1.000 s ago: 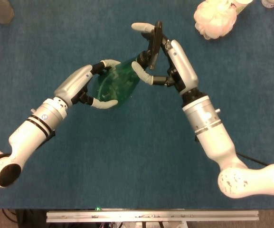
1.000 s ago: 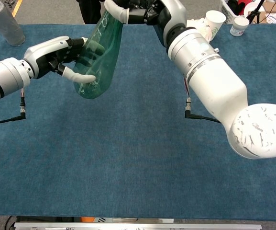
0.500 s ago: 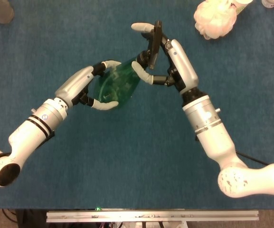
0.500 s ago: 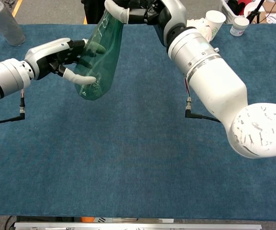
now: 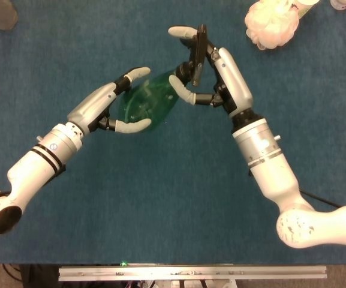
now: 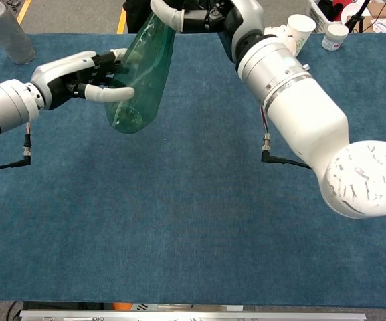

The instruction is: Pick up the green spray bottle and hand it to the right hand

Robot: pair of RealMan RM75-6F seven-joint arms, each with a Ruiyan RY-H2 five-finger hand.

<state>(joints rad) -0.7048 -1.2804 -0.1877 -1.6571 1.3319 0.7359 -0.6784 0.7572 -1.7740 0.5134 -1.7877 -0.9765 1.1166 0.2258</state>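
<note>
Over blue cloth table (image 5: 161,204), right hand (image 5: 192,66) grips translucent green spray bottle (image 5: 146,107); left hand (image 5: 114,103) spread loosely around it—bottle may swing or slip.

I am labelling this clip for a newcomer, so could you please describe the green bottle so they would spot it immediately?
Above the blue carpeted table, look between the two white arms, left of centre. The translucent green plastic spray bottle hangs tilted, its top in the right hand, with the left hand around its body. Nothing else nearby is green or see-through.

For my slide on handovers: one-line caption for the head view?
Right hand grips the green spray bottle by its top above the blue table; left hand fingers spread around its body.
</note>
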